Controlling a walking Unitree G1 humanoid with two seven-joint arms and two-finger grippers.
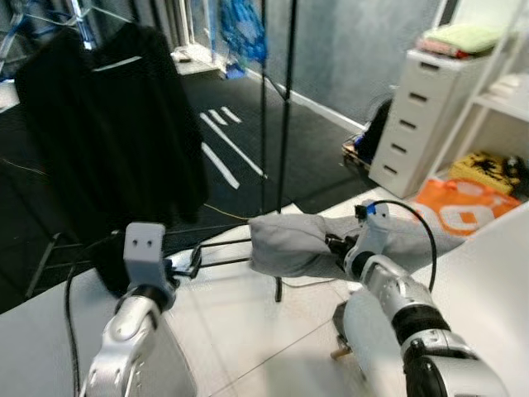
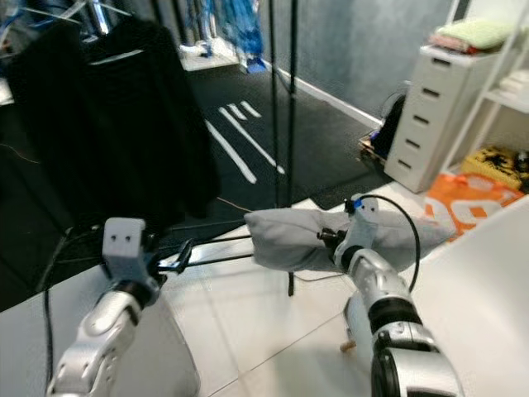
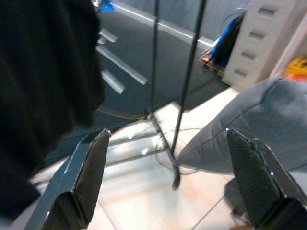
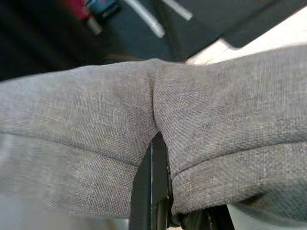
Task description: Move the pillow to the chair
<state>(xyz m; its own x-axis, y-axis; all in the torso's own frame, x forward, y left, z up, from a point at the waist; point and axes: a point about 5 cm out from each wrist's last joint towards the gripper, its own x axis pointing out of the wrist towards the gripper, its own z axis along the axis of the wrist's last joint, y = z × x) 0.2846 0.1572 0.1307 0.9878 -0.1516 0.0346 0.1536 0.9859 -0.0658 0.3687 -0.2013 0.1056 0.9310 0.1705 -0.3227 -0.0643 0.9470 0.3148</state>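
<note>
1. Hanging in the upper left of the left eye view, a black garment (image 1: 107, 141) is seen on a rack, with dark carpet behind it and pale floor tiles (image 1: 248, 331) in the lower middle of the frame.
2. At the upper right of the frame a white drawer unit (image 1: 413, 116) is seen, with folded cloth on top, and an orange bag (image 1: 467, 207) lies just below it on the floor.
3. Two thin black poles (image 1: 277, 99) of the rack are seen rising through the middle of the frame.
4. The grey pillow (image 1: 306, 240) is held off the floor at the centre of the frame, just right of the poles. Part of a white chair can be made out at the lower right.
5. The right pincer (image 1: 335, 246) is clamped on the pillow; in the right wrist view the fabric (image 4: 158, 120) is seen bunched into a deep fold around a black finger.
6. The left pincer (image 3: 172, 177) is held spread wide and empty at the lower left of the frame, with the pillow's corner just beside one finger (image 3: 254, 177) in the left wrist view.
7. The pillow is judged light, soft and easily squashed, its woven cover giving fair grip. A pinch on an edge is judged likely to let it sag and swing, so a deep hold on a gathered fold, or support from both sides, would be preferred.
</note>
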